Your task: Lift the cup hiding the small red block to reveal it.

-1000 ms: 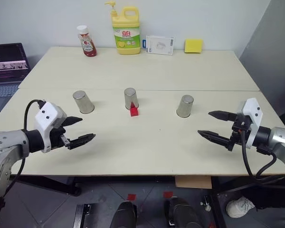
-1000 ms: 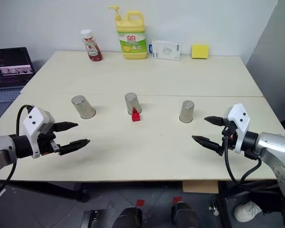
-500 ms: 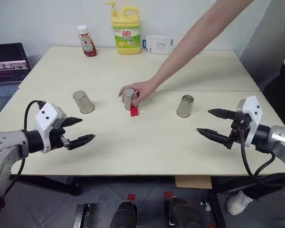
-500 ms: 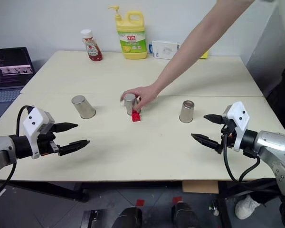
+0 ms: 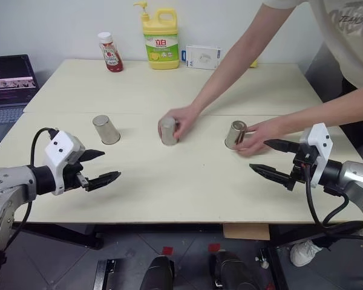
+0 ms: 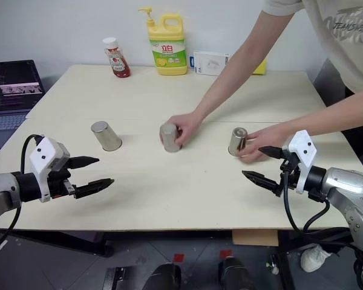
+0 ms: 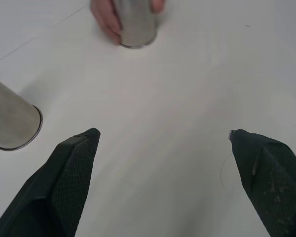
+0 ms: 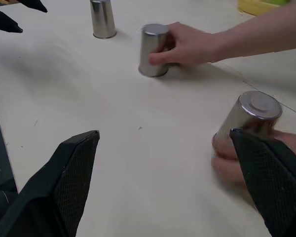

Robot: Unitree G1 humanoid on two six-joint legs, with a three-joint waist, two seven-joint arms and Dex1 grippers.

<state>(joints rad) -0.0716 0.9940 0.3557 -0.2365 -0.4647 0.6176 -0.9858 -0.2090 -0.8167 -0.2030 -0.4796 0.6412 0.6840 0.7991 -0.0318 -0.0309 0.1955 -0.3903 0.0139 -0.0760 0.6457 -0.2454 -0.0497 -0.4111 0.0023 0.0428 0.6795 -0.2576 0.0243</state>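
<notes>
Three dull brushed-steel tumblers stand upside down in a row on the pale wooden table. A person's hands grip the middle cup and the right cup; the left cup stands alone. The red block is hidden, probably under the middle one. Left gripper and right gripper hover near, jaws spread, empty. I'd say it's waiting; next it must track the shuffle.
</notes>
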